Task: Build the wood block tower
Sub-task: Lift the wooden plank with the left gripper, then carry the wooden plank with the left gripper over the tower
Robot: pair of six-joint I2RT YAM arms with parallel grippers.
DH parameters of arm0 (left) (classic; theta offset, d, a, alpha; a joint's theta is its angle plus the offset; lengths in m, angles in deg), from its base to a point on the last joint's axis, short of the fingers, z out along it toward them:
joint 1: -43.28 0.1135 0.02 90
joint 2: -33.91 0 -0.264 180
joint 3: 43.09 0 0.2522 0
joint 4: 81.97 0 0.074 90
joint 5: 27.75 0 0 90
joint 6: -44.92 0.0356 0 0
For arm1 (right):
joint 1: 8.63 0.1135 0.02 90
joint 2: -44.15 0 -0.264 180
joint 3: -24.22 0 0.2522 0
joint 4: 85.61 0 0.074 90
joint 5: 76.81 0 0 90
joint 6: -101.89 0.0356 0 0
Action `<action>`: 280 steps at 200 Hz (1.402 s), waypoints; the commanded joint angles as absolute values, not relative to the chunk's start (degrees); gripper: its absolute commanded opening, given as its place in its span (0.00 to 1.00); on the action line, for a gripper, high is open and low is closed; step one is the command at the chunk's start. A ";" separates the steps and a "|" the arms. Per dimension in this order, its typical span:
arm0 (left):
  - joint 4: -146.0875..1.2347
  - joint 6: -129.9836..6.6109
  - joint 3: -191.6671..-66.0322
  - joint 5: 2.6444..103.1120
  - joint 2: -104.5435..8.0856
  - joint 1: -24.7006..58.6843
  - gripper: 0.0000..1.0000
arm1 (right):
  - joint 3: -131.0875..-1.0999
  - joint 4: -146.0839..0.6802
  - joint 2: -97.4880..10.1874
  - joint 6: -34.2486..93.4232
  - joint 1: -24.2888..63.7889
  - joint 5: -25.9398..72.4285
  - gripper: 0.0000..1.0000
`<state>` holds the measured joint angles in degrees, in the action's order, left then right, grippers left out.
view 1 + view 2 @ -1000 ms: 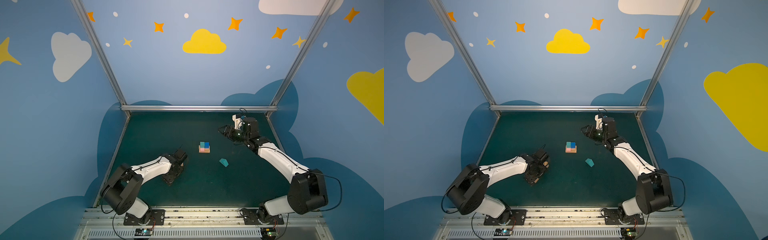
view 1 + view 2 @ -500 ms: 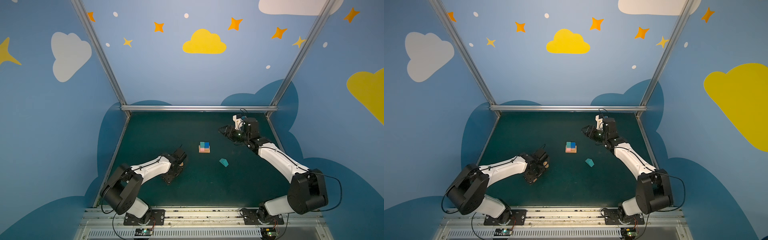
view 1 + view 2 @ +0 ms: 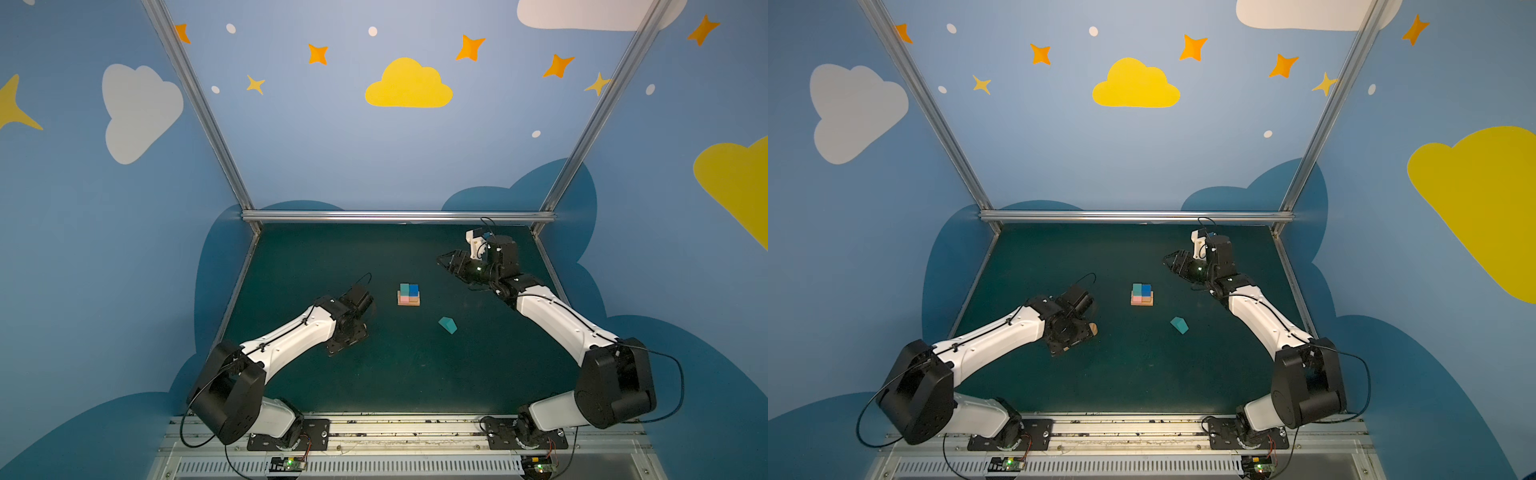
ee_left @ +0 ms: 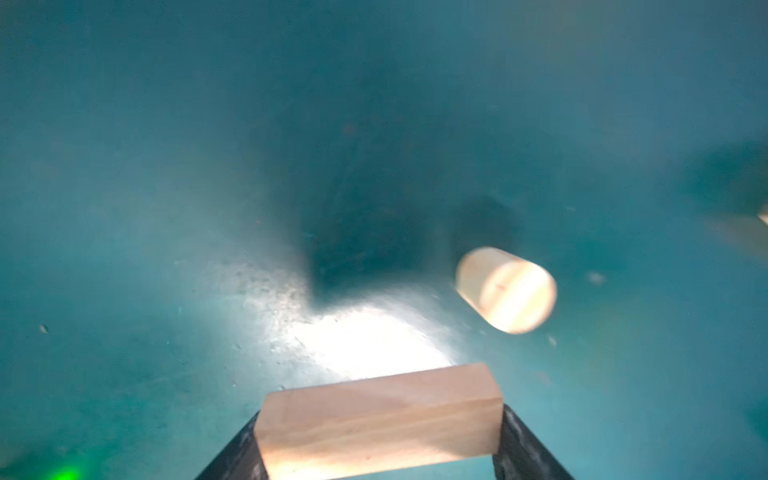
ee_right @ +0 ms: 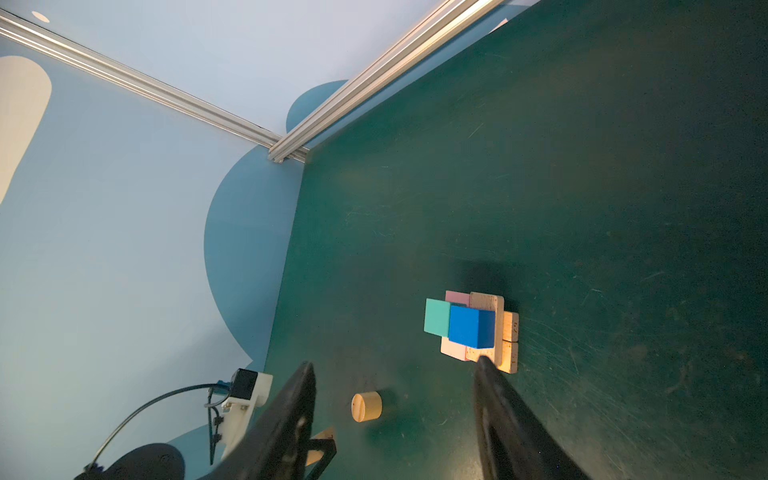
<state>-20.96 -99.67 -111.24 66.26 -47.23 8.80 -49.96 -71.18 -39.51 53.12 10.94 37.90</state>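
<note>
In both top views the wood block tower (image 3: 408, 296) (image 3: 1141, 296) stands at the middle of the green mat (image 3: 415, 374). It is made of tan base bars (image 3: 408, 304), a pink bar (image 3: 403, 298), and on top a teal cube (image 3: 404, 289) touching a blue cube (image 3: 414, 289). The teal house-shaped piece (image 3: 447, 324) lies alone on the mat, lower right of the tower. My left claw (image 3: 348, 338) points down at the mat, left of centre and well apart from the tower. From here I cannot see how its jaws stand. My right claw (image 3: 446, 262) hangs upper right of the tower, aimed toward it and apart from it.

In the left wrist view my left claw (image 4: 380, 415) is clenched on a tan bar (image 4: 378, 419) held crosswise, with a finger against each end. Past it a tan cylinder (image 4: 505, 291) rests on the mat, blurred and apart from the bar.

In the right wrist view my right claw (image 5: 395, 363) is released, its fingers spread with only mat between them. The tower (image 5: 473, 328) sits just past one fingertip, the teal cube (image 5: 437, 317) and blue cube (image 5: 471, 328) side by side over the pink bar (image 5: 453, 350) and the tan base bars (image 5: 510, 332). The tan cylinder (image 5: 365, 406) rests on the mat between my fingers' lines, near the other fingertip.
</note>
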 commanded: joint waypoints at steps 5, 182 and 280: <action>-17.63 -89.88 -117.13 63.66 -45.84 9.31 0.61 | -49.33 -71.80 -39.12 52.67 10.70 38.41 0.59; 3.34 -63.00 -180.61 55.26 -89.53 10.32 0.61 | -44.74 -67.81 -33.33 49.50 3.20 39.54 0.59; 13.48 -64.33 -205.56 56.23 -107.48 7.20 0.60 | -43.33 -67.72 -32.33 49.85 0.82 39.56 0.59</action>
<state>11.10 -62.75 -204.68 55.62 -107.05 7.58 -43.93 -67.75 -33.67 50.45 1.19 39.19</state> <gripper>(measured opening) 0.751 0.585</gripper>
